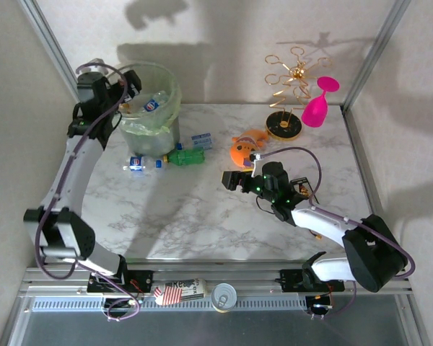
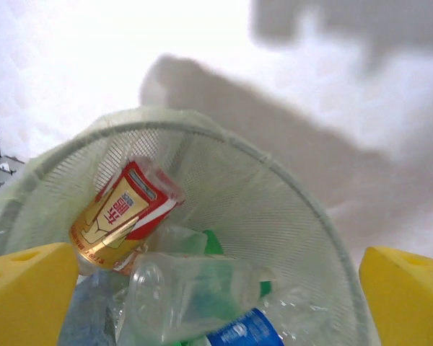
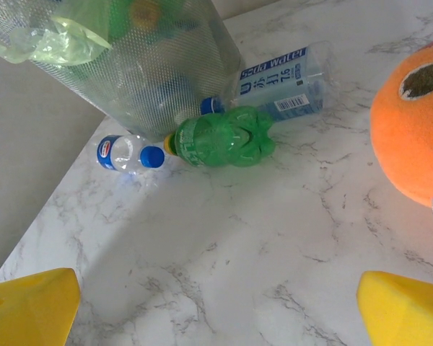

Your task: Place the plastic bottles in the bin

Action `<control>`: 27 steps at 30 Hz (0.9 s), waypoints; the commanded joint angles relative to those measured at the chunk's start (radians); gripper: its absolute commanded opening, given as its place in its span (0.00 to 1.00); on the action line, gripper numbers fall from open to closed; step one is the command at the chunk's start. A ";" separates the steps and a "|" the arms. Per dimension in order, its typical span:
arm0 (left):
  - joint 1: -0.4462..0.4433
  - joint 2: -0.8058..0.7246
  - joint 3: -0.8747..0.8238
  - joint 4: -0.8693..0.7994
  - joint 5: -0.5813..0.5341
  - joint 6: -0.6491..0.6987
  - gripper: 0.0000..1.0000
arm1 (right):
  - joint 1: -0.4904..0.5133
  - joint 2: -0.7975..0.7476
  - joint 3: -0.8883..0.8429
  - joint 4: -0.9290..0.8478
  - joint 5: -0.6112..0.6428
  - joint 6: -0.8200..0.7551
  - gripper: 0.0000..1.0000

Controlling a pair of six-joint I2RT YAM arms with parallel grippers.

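The bin (image 1: 175, 97) stands at the back left and holds several plastic bottles. My left gripper (image 1: 126, 83) hangs open over its left rim with nothing between its fingers. Below the left gripper (image 2: 216, 310), inside the bin (image 2: 274, 169), lie a red-and-gold can (image 2: 123, 216), a clear bottle (image 2: 187, 288) and a blue-labelled one (image 2: 245, 331). On the table by the bin lie a green bottle (image 1: 184, 157) (image 3: 224, 137), a small clear bottle with a blue cap (image 1: 146, 163) (image 3: 126, 153) and a clear blue-labelled bottle (image 1: 200, 140) (image 3: 285, 79). My right gripper (image 1: 234, 179) (image 3: 216, 310) is open, low over bare marble, to their right.
An orange fish toy (image 1: 245, 150) (image 3: 411, 122) lies just behind my right gripper. A gold wire stand (image 1: 289, 94) and a pink goblet (image 1: 317, 104) stand at the back right. Walls and metal posts close in the table's sides. A can (image 1: 224, 295) sits on the near rail.
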 commanded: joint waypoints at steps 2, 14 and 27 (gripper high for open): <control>0.003 -0.138 -0.137 0.045 -0.016 -0.065 1.00 | 0.008 0.023 0.030 0.041 -0.033 -0.006 0.99; 0.005 -0.429 -0.618 0.075 -0.109 -0.236 1.00 | 0.007 0.081 0.063 0.058 -0.095 0.005 0.99; 0.011 -0.368 -0.936 0.207 -0.162 -0.504 1.00 | 0.009 0.133 0.109 0.032 -0.127 0.011 0.99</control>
